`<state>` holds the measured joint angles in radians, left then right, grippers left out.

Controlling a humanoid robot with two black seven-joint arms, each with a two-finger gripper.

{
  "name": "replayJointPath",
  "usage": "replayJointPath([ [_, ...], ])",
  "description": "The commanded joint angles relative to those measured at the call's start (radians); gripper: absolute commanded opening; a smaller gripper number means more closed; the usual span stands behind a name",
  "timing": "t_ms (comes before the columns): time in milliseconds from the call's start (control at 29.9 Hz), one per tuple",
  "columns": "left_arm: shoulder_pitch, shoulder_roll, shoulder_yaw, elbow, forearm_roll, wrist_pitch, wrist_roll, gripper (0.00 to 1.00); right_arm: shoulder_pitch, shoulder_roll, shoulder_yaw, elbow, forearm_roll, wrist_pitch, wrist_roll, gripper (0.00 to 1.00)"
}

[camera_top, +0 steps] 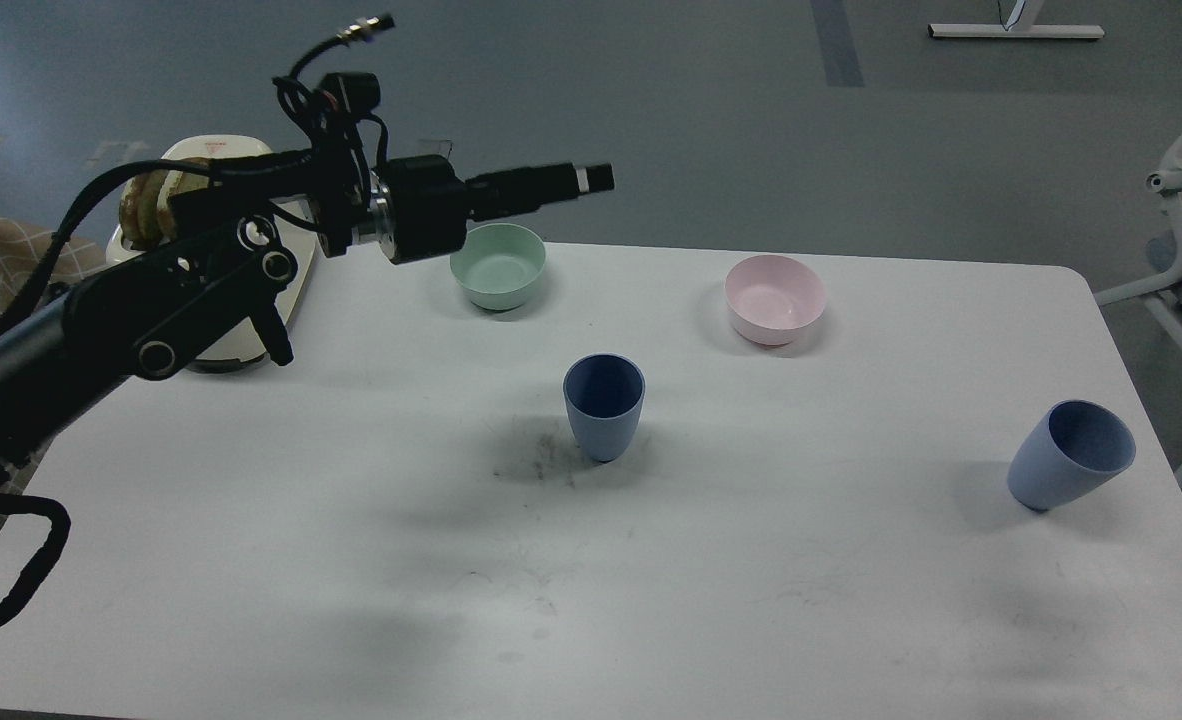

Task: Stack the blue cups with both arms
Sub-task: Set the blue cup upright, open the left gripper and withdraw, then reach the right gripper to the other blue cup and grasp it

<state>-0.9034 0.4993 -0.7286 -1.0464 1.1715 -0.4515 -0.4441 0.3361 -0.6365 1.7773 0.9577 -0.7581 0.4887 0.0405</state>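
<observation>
Scuffed white tabletop point(351, 560) fills the lower frame. One blue cup point(603, 405) stands upright at centre; the second blue cup point(1069, 455) sits well apart at right, near the edge. Farther back are a green bowl point(498, 265) and a pink bowl point(775, 298). At upper left the left arm's fingers point(591, 178) hover above and left of the centre cup, seemingly together, gripping nothing. Judging by this, the reach is only starting; next comes descending onto a cup. No right arm shows.
</observation>
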Motion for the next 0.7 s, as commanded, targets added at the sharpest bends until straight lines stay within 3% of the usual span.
replayJointPath([
  [0,0.072,0.024,-0.205,0.006,-0.277,-0.01,-0.013,0.97,-0.054,-0.067,-0.004,0.067,-0.001,0.0,0.001,1.0],
  [134,0.161,0.022,-0.339,0.015,-0.441,-0.012,-0.01,0.97,-0.113,-0.129,-0.006,0.185,-0.067,0.0,0.002,1.0],
  [267,0.23,0.002,-0.442,0.098,-0.567,-0.007,-0.008,0.97,-0.164,-0.164,-0.007,0.265,-0.303,0.0,0.018,1.0],
  [368,0.235,0.002,-0.456,0.15,-0.621,-0.013,-0.007,0.97,-0.186,-0.166,-0.032,0.3,-0.429,0.0,0.025,1.0],
  [435,0.236,0.002,-0.456,0.222,-0.703,-0.015,0.005,0.98,-0.204,-0.178,-0.088,0.34,-0.647,0.0,0.025,1.0],
  [568,0.259,0.001,-0.456,0.241,-0.791,-0.015,0.031,0.98,-0.209,-0.183,-0.118,0.374,-0.875,0.0,0.029,1.0],
  [669,0.288,0.001,-0.456,0.241,-0.816,-0.006,0.068,0.98,-0.244,-0.192,-0.156,0.395,-1.0,0.0,0.061,1.0],
])
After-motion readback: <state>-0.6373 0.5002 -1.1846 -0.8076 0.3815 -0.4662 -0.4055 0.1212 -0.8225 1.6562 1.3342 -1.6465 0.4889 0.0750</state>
